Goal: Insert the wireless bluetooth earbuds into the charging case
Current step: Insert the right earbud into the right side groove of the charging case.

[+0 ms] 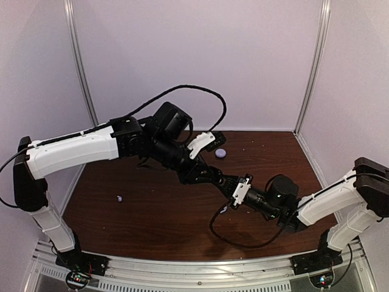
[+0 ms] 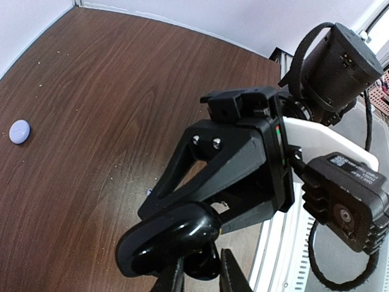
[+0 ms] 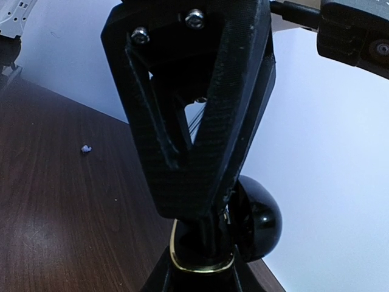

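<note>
Spanning the lower middle of the view, the dark wood table [image 1: 152,225] carries the loose things. Both arms reach in & meet tip to tip above its ctr-right. On the left gripper [image 2: 203,277] the jaws are nearly together, pinching a glossy black thing [image 2: 164,237] btwn them. On the right gripper [image 3: 200,274] the jaws are closed too, clamped on the same thing's gold-rimmed end from the opposite side. Smaller: the charging case [image 1: 220,153], lid closed, lies near the far edge, abt midway along it, apart from both grippers. One earbud [image 1: 120,198] lies loose toward the left edge, well apart from the case.
</note>
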You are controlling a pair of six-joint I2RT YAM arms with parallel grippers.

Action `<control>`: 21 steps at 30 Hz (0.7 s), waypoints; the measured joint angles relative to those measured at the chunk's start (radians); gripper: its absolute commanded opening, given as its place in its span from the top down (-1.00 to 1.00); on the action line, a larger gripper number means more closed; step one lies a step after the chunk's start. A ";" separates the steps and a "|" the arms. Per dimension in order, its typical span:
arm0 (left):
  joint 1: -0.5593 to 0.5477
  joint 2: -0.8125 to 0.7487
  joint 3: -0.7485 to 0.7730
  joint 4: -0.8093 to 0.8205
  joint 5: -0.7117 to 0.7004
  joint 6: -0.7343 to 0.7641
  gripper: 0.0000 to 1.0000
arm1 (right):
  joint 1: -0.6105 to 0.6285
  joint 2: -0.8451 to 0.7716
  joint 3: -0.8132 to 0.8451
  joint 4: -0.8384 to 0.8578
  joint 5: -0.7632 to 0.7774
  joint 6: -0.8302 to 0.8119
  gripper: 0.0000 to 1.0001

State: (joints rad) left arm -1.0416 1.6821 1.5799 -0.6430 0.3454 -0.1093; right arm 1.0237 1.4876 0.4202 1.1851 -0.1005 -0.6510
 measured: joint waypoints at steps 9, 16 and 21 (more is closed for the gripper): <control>-0.010 0.047 0.044 -0.055 -0.062 0.003 0.88 | 0.000 0.028 0.016 -0.032 0.019 0.021 1.00; -0.016 0.066 0.072 -0.085 -0.093 0.003 0.74 | 0.003 0.029 0.017 -0.038 0.019 0.049 1.00; -0.016 0.070 0.081 -0.094 -0.101 0.002 0.56 | 0.003 0.029 0.017 -0.038 0.020 0.076 1.00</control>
State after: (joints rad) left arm -1.0576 1.7523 1.6611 -0.7368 0.2447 -0.1070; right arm 1.0271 1.5169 0.4370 1.1473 -0.0807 -0.5751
